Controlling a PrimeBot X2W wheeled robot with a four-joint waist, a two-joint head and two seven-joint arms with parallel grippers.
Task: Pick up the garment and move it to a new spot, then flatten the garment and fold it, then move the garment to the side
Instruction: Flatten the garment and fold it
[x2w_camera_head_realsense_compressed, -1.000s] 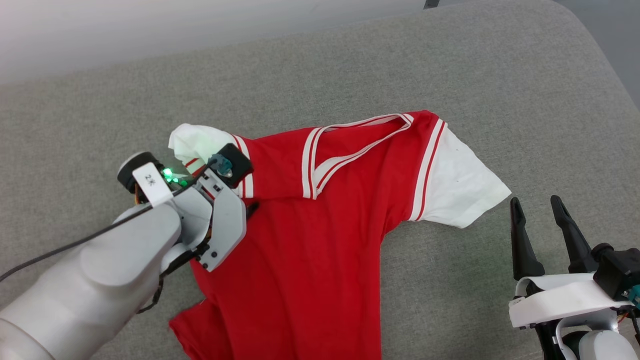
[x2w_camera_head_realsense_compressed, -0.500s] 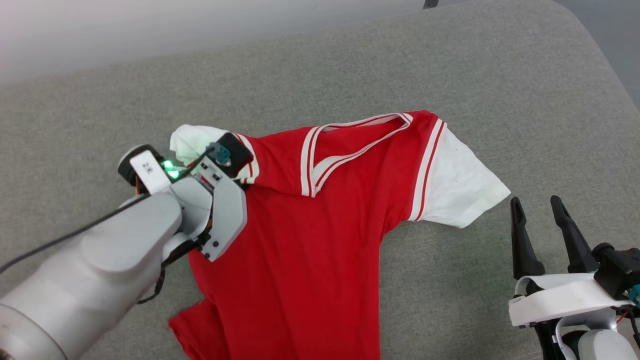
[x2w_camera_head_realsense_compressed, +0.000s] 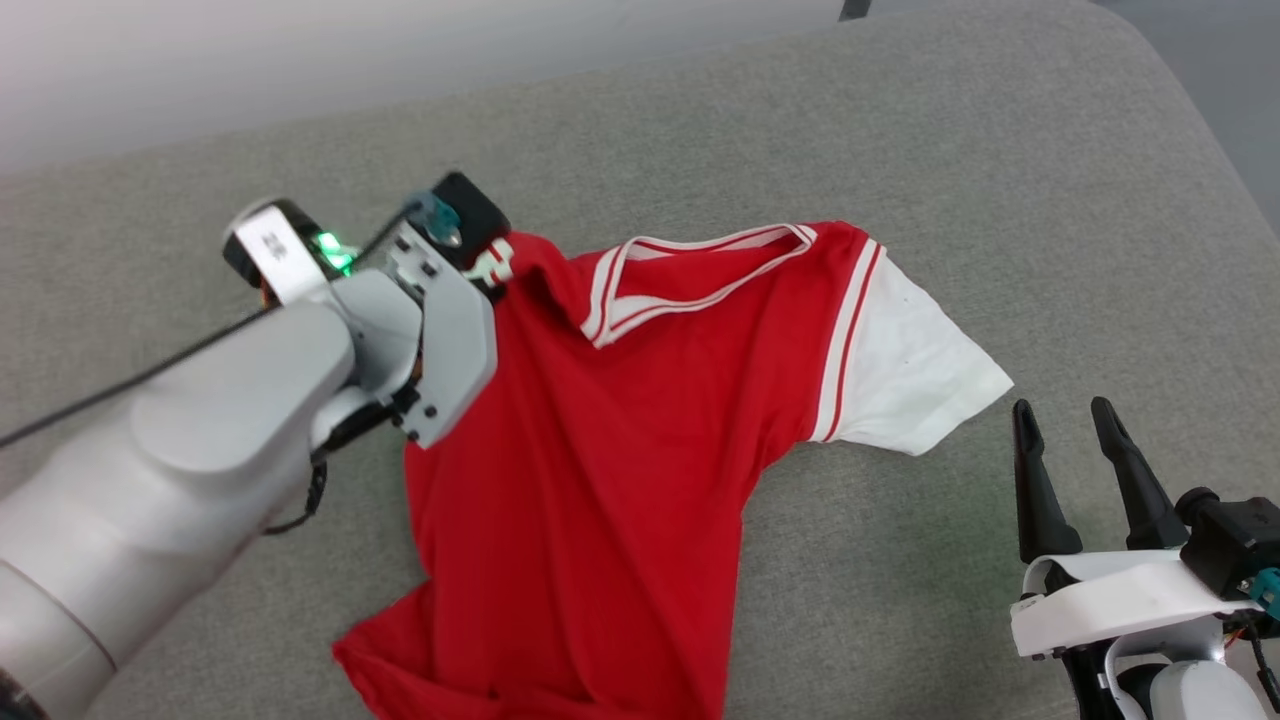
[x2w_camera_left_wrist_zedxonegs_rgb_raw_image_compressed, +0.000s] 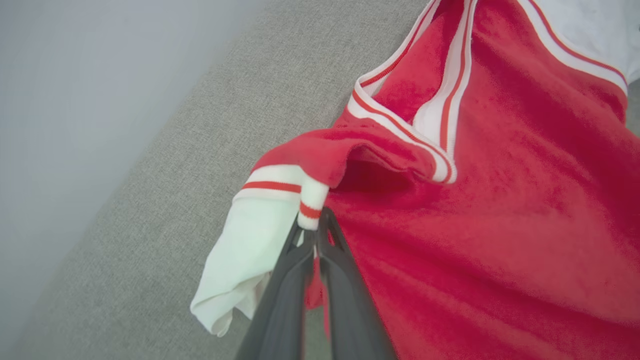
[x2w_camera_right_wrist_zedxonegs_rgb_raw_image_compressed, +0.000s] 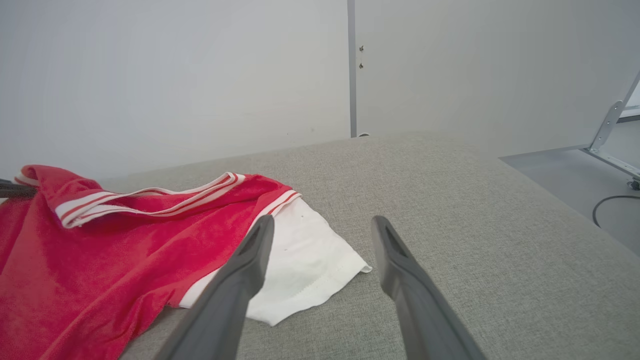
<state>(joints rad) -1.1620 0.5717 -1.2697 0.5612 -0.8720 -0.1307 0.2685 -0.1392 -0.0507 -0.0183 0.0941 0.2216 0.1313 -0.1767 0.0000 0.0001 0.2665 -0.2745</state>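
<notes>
The garment is a red jersey T-shirt with white sleeves and striped collar, spread on a grey cushion. Its number is hidden. My left gripper is shut on the garment at the striped seam of its left shoulder, lifting that corner so the white sleeve hangs below. From the head view the left gripper's housing covers the pinch. The other white sleeve lies flat. My right gripper stands open just right of that sleeve, holding nothing; the right wrist view has the sleeve beside its fingers.
The grey cushion stretches far behind and right of the shirt, with a rounded edge at upper right. A pale wall stands behind it. Beyond the right edge lie floor, a cable and a metal frame.
My left gripper has risen and moved toward the far side of the cushion, pulling the shirt's left shoulder up with it; the collar and body shifted along. The right gripper stayed put.
</notes>
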